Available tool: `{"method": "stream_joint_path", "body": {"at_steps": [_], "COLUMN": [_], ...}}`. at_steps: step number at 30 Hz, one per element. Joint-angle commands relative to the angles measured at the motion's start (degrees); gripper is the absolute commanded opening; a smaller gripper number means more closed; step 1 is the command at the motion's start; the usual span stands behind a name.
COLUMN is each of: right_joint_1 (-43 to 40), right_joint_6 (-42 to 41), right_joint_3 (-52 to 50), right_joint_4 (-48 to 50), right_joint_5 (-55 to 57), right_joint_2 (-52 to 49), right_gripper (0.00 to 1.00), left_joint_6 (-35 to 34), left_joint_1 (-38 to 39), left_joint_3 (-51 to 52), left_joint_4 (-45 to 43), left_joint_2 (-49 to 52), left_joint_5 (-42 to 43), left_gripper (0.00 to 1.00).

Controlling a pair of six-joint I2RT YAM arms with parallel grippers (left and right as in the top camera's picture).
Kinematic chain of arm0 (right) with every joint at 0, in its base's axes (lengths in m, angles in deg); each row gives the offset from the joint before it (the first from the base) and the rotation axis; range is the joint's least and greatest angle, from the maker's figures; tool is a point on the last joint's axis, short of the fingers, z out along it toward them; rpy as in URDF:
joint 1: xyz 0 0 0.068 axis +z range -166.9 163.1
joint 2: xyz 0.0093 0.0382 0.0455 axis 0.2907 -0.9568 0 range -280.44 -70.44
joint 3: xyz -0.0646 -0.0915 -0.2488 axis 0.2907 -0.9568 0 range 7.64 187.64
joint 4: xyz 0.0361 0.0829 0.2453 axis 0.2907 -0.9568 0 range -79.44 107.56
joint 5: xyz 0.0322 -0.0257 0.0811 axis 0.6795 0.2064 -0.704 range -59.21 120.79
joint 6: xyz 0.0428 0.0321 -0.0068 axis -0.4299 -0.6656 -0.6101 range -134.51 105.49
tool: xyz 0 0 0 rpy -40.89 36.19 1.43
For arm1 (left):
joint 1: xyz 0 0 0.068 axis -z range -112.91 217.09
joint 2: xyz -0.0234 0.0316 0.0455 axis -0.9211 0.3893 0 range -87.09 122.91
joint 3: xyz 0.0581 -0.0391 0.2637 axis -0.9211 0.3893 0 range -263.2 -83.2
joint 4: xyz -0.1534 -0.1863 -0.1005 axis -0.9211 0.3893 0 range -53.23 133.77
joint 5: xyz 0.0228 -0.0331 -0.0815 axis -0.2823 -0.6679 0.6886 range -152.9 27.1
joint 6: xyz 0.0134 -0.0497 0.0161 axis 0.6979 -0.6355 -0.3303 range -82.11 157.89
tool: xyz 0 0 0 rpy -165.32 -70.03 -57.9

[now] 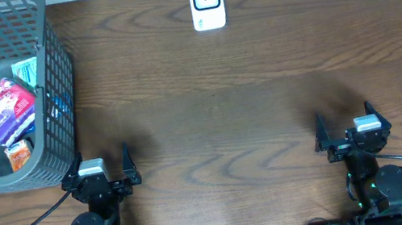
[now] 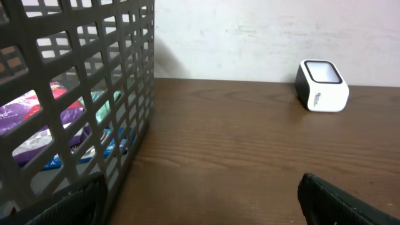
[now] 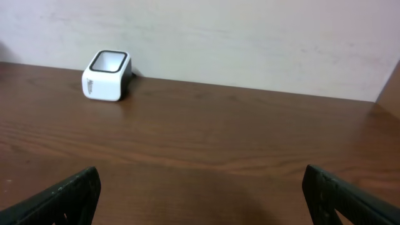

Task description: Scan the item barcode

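Both tools stand wide and empty. The left tool (image 1: 103,161) and right tool (image 1: 344,123) rest well short of the scanner (image 1: 206,2), one to each side of it, likely parked before any pick. That scanner sits at the far edge of the desk (image 1: 212,127), its window facing up, so a barcode can be shown from above. Left of the scanner and nearer the arms, the basket (image 1: 56,79) keeps the items together: a purple packet (image 1: 3,110) on top, a teal packet (image 1: 26,72) and an orange box (image 1: 19,155) beside it. Packet print and the scanner's side mark are too small to read.
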Motion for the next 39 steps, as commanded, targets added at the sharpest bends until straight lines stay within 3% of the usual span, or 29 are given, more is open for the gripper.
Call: {"method": "stream_joint_path", "body": {"at_steps": [1, 12, 20, 24, 32, 39], "right_joint_1": [0.3, 0.3, 0.3, 0.3, 0.3, 0.3], "right_joint_6": [0.6, 0.6, 0.6, 0.6, 0.5, 0.6], "right_joint_3": [0.0, 0.0, 0.0, 0.0, 0.0, 0.0], "right_joint_4": [-0.2, -0.2, -0.2, -0.2, -0.2, -0.2], "right_joint_5": [-0.5, -0.5, -0.5, -0.5, -0.5, -0.5], "right_joint_2": [-0.2, -0.2, -0.2, -0.2, -0.2, -0.2], "right_gripper": [0.99, 0.99, 0.99, 0.99, 0.99, 0.99], "left_joint_6": [0.4, -0.1, -0.3, -3.3, -3.3, -4.0], "left_joint_1": [0.2, 0.2, 0.2, 0.2, 0.2, 0.2], "left_joint_3": [0.4, 0.4, 0.4, -1.3, -9.2, -9.7], "left_joint_4": [2.8, 2.5, -6.7, -11.1, -11.5, -25.3], "left_joint_2": [0.1, 0.1, 0.1, 0.1, 1.0, 1.0], "left_joint_5": [-2.0, -1.1, 18.9, 19.3, 19.4, 22.9], "left_gripper": [0.98, 0.98, 0.98, 0.98, 0.98, 0.98]}}
